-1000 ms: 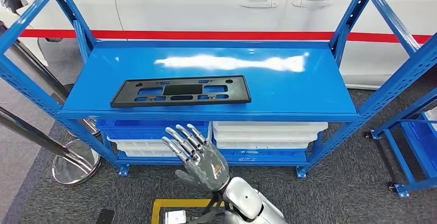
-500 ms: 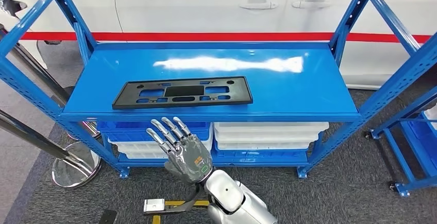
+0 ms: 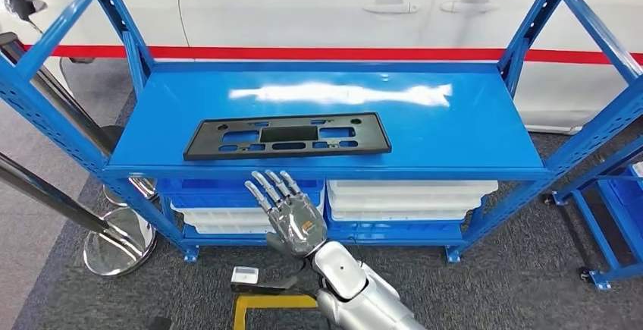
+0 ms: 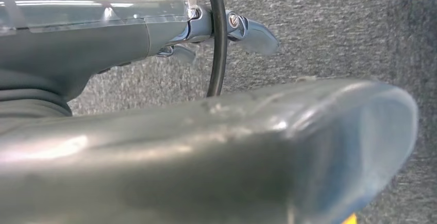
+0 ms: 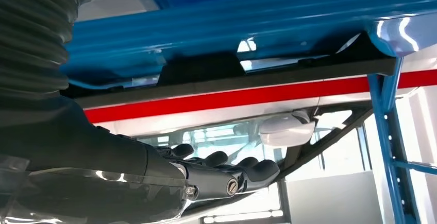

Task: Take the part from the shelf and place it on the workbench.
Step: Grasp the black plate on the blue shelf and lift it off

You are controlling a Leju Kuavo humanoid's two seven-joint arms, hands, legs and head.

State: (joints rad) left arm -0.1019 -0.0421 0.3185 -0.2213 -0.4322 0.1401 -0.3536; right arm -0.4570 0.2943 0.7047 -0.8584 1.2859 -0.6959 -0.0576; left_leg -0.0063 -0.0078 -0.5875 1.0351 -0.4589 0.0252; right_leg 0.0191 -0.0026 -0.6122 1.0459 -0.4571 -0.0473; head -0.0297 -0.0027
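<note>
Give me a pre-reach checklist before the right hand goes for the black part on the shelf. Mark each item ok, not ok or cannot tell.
1. black part lies flat on the blue shelf, near the front edge: ok.
2. Nothing sits on or against the part: ok.
3. right hand holds nothing, fingers apart: ok.
4. Right hand is raised to shelf level: ok, it is just in front of the front edge, in front of the bins.
5. Path up to the part is free: ok, though the shelf lip must be cleared first.
6. left hand is free: cannot tell, the wrist view shows too little of it.
</note>
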